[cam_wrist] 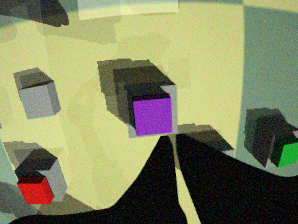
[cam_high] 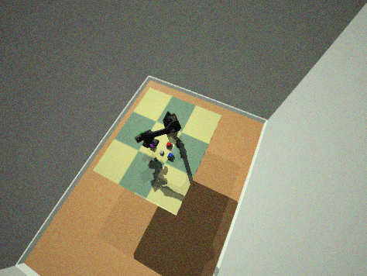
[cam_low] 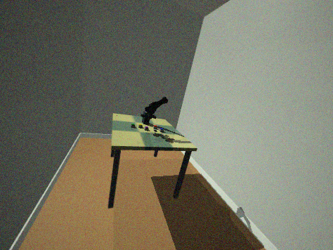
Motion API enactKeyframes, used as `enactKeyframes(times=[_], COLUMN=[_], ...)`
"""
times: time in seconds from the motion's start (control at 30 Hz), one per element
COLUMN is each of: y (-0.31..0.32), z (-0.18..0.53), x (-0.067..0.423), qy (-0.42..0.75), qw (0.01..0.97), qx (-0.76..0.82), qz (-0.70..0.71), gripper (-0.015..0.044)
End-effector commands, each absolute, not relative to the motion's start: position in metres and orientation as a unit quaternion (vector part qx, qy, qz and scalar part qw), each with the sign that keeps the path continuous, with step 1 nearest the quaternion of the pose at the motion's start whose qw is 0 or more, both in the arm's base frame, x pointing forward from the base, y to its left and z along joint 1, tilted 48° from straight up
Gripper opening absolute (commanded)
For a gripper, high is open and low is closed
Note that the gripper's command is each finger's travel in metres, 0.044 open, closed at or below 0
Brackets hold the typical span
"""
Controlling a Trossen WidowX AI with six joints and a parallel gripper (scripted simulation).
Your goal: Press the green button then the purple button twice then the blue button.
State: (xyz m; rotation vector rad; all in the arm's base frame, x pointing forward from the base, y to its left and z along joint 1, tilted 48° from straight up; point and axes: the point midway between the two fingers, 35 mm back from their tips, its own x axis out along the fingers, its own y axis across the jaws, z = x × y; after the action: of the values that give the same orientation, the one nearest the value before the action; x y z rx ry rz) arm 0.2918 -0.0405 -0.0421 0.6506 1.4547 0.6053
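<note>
My gripper is shut and empty. In the wrist view its fingertips sit just below and right of the purple button, and I cannot tell whether they touch it. The green button is off to the right in the wrist view, clear of the fingers. The blue button stands farther along the row and does not show in the wrist view. The arm reaches from its base over the checkered table top.
A red button is at the lower left of the wrist view, and a grey block lies above it. A wall stands beside the table.
</note>
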Motion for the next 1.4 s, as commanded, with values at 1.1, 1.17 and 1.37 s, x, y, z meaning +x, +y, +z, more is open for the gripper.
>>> enactKeyframes(times=[1.1,1.17,1.37], y=[0.011,0.011,0.011], z=[-0.083,-0.083,-0.083], x=[0.286,0.286,0.286], qy=[0.647,0.647,0.647], qw=[0.648,0.648,0.648], qx=[0.294,0.294,0.294], qz=[0.273,0.273,0.273], gripper=[0.0020,0.0020,0.0020])
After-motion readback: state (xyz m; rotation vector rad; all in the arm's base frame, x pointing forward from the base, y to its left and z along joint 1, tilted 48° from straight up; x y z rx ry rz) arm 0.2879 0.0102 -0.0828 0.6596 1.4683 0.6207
